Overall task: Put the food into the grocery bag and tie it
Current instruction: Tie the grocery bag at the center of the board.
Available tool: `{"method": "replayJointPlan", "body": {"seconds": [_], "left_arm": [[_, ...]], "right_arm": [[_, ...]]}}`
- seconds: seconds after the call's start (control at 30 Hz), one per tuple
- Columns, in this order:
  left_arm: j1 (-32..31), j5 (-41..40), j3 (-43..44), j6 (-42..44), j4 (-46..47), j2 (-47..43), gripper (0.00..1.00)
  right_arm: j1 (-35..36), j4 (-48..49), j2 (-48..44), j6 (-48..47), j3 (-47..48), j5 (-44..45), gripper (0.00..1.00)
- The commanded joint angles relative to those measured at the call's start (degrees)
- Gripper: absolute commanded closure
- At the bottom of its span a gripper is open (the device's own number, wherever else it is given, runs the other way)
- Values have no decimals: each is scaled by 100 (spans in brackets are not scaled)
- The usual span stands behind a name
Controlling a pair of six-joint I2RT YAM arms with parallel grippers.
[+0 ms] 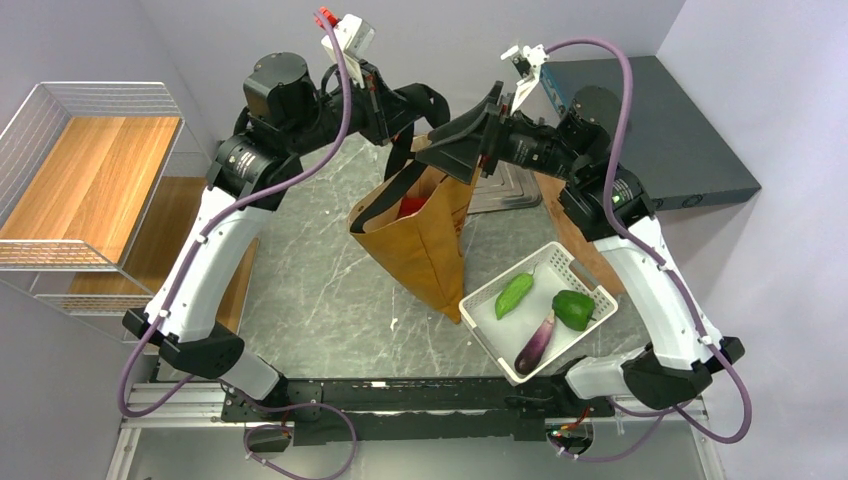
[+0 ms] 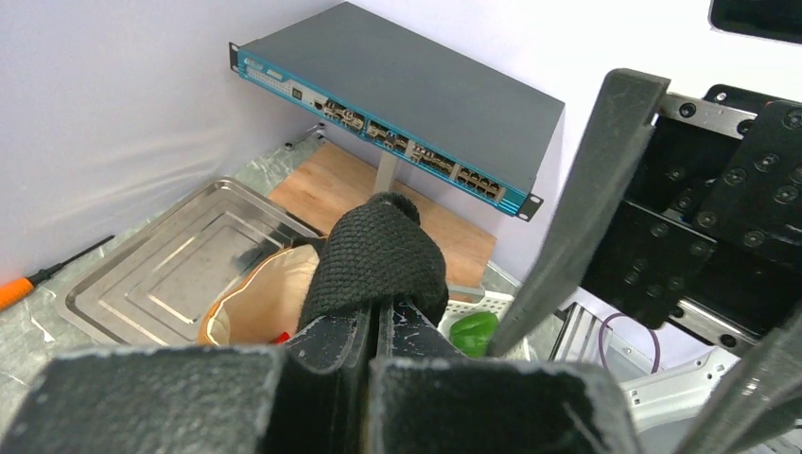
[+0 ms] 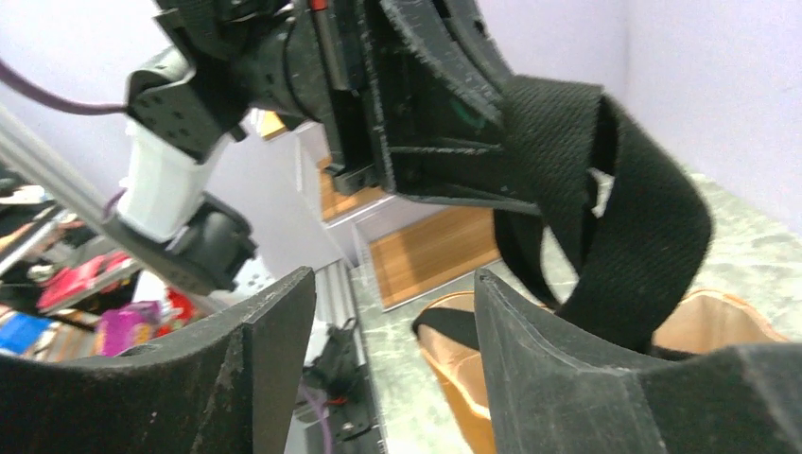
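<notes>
Grey marble tabletop (image 1: pixel 320 300), lavender walls all round. Left gripper (image 2: pixel 375 317) is clamped tight on the black strap (image 2: pixel 378 251): fingers pressed together, webbing folded in a hump over their tips. Right gripper (image 3: pixel 392 284) faces it, just beside, jaws standing well apart with nothing between them. The strap's loop hangs past the outer side of one finger (image 3: pixel 567 378); whether it touches I cannot tell. Both hands are raised above the table, nose to nose. Directly below them hangs the grocery bag (image 1: pixel 420 250), mustard-brown, mouth gaping, its bottom down at the tabletop, body leaning toward the right arm's side. Pale lining shows in my left wrist view. A red item (image 1: pixel 410 207) lies inside, too hidden to name. Below the right gripper and nearer the arm bases sits a white basket (image 1: pixel 487 335), touching or nearly touching the bag's lower corner. In it are a long green pepper (image 1: pixel 514 295), a green bell pepper (image 1: pixel 573 309) and a purple eggplant (image 1: pixel 536 342), all outside the bag. Beyond the hands, toward the far wall, a steel tray (image 2: pixel 180 255) lies flat. A dark network switch (image 2: pixel 407 95) stands raised past it on the right gripper's side. An orange-handled screwdriver (image 2: pixel 14 288) lies off the tray's outer edge. Well out past the left arm stands a wire shelf (image 1: pixel 90 180) with wooden boards.
</notes>
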Motion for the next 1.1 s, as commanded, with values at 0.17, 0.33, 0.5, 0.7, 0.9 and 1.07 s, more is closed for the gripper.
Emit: {"method": "replayJointPlan", "body": {"seconds": [0.17,0.33,0.5,0.7,0.9,1.07], "left_arm": [[-28,138,-241,-140,412,-348,100],[-28,159,-347,-156,495,-430,100],[-28,212,-367,-161,531,-406,100],[-27,230,-325,-92,473,-389,100],[-28,182,-332,-20,386,-396,100],[-28,209,-314,-54,442,-330,100]], "right_arm": [[179,699,83,-1852,12,1233,34],[248,529,266,-2220,246,1273,34],[468,384,386,-2632,402,1564,34],[542,422,386,-3144,425,2105,40],[609,310,308,-3823,478,2834,45],[614,233,361,-3974,527,2722,47]]}}
